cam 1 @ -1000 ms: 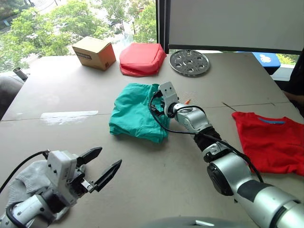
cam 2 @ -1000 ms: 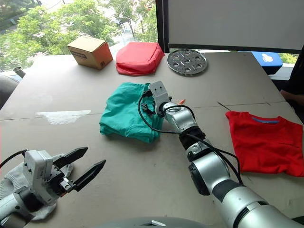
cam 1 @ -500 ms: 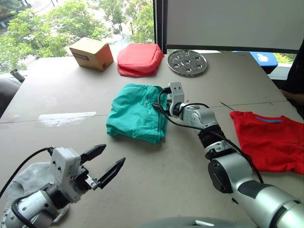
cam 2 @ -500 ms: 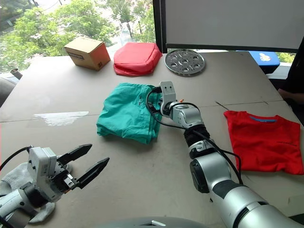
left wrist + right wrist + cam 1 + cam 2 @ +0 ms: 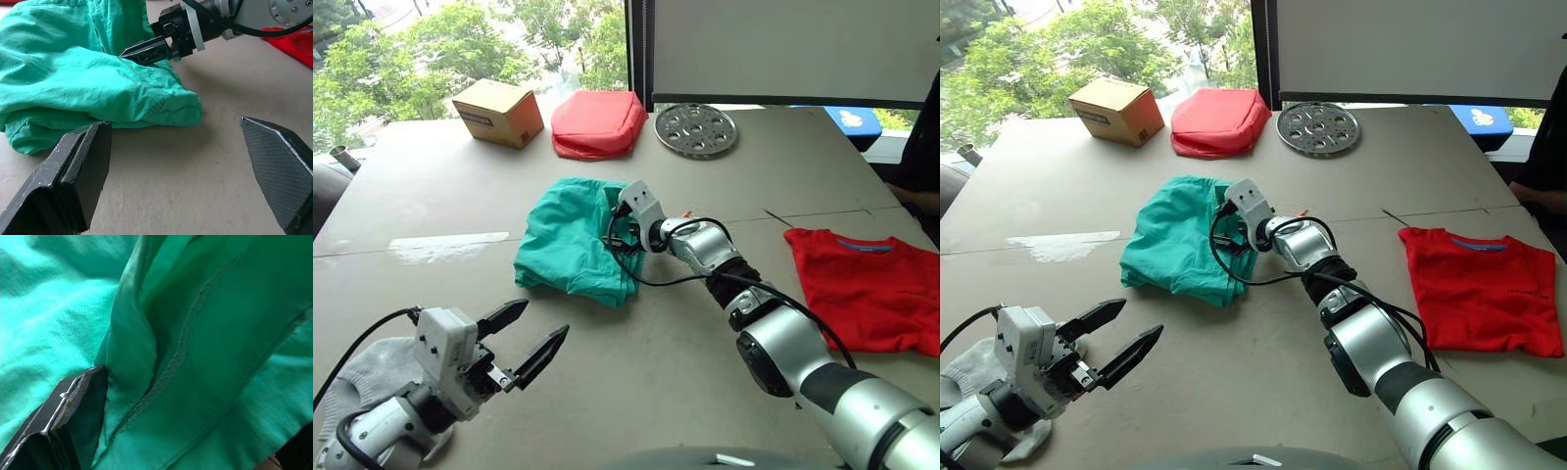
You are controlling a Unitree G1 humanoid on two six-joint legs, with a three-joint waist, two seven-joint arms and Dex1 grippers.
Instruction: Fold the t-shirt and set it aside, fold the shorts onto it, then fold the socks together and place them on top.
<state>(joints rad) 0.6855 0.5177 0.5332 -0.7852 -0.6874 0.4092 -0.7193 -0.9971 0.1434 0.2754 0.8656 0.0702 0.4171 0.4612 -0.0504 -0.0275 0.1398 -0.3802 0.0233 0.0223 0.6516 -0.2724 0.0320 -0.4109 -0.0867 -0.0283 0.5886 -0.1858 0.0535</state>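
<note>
Both grippers noted: right gripper (image 5: 146, 49) closing on shorts (image 5: 570, 240), dragged leftward since earlier frames; left gripper (image 5: 524, 343) wide open, empty.

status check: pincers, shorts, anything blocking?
Right pincer closing on a fold of the shorts. Left pincer open, empty, over bare table. T-shirt flat to the right; sock under left arm. Nothing blocking.

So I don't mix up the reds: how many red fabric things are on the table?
2. The t-shirt lies flat at the robot's right; a padded red pouch sits at the far edge between the cardboard box and the metal disc.
</note>
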